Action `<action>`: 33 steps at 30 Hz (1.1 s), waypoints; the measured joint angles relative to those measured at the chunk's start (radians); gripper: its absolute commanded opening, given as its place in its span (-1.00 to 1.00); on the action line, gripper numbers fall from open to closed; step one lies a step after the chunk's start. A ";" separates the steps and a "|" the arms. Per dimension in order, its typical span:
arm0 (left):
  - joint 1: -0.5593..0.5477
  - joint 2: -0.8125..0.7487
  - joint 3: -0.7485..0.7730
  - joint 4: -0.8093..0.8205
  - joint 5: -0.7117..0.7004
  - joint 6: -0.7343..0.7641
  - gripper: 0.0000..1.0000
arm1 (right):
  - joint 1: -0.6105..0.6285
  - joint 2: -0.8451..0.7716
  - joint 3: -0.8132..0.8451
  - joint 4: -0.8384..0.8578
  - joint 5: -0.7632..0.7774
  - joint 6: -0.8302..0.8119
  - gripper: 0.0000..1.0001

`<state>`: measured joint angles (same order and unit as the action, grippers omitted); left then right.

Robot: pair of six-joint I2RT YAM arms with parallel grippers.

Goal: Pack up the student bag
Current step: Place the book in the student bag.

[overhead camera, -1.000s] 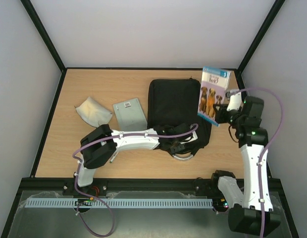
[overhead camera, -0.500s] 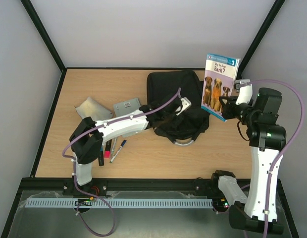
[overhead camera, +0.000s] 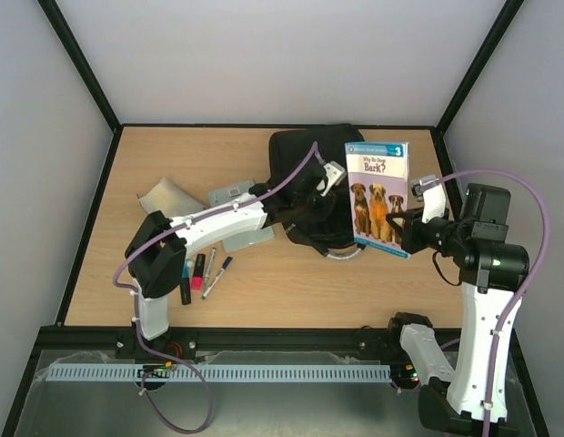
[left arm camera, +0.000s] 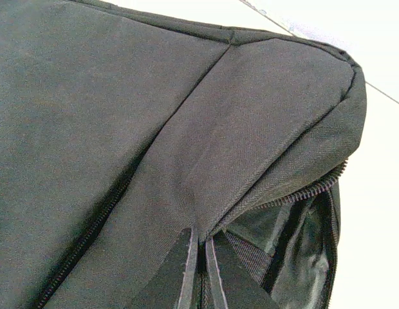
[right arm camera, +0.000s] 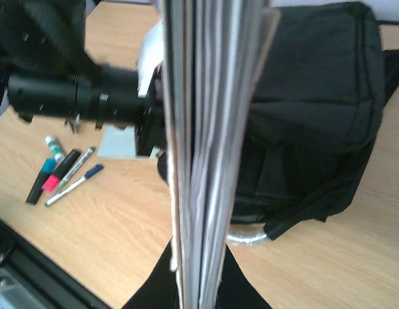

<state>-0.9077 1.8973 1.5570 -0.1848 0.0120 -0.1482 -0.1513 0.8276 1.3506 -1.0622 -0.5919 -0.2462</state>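
The student bag [overhead camera: 305, 155] is a black backpack lying at the back middle of the table. My left gripper [overhead camera: 311, 211] is shut on a fold of its fabric beside the zip. In the left wrist view the fingers [left arm camera: 188, 257] pinch the bag's edge [left arm camera: 206, 180], and its dark inside [left arm camera: 302, 238] shows to the right. My right gripper [overhead camera: 403, 233] is shut on a dog picture book [overhead camera: 379, 196], held upright just right of the bag. The book's page edges [right arm camera: 206, 129] fill the right wrist view, with the bag [right arm camera: 315, 96] behind them.
A grey notebook [overhead camera: 235, 194] and a pale folded pouch [overhead camera: 164, 196] lie left of the bag, partly under the left arm [overhead camera: 218, 226]. Several markers and pens [overhead camera: 200, 273] lie near the left arm's base. The bag's grey handle loop [overhead camera: 341, 257] sticks out toward me.
The right arm carried the book left and lower, close to the bag. The left arm, gripping the bag's fabric, lifted and swung back, uncovering the pens.
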 measured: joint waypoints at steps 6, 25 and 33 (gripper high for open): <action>0.027 -0.002 0.000 0.023 0.039 -0.034 -0.95 | 0.000 0.010 0.002 -0.128 -0.063 -0.158 -0.98; 0.071 -0.087 -0.016 0.116 0.063 -0.119 -0.95 | -0.003 0.179 -0.256 -0.188 -0.049 -0.480 -0.98; 0.071 -0.098 -0.028 0.156 0.062 -0.139 -0.95 | -0.003 0.333 -0.256 -0.189 -0.049 -0.492 -0.98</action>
<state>-0.8371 1.7988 1.5288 -0.0284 0.0738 -0.2871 -0.1539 1.1610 1.0943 -1.2510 -0.6411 -0.7387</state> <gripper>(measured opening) 0.038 0.040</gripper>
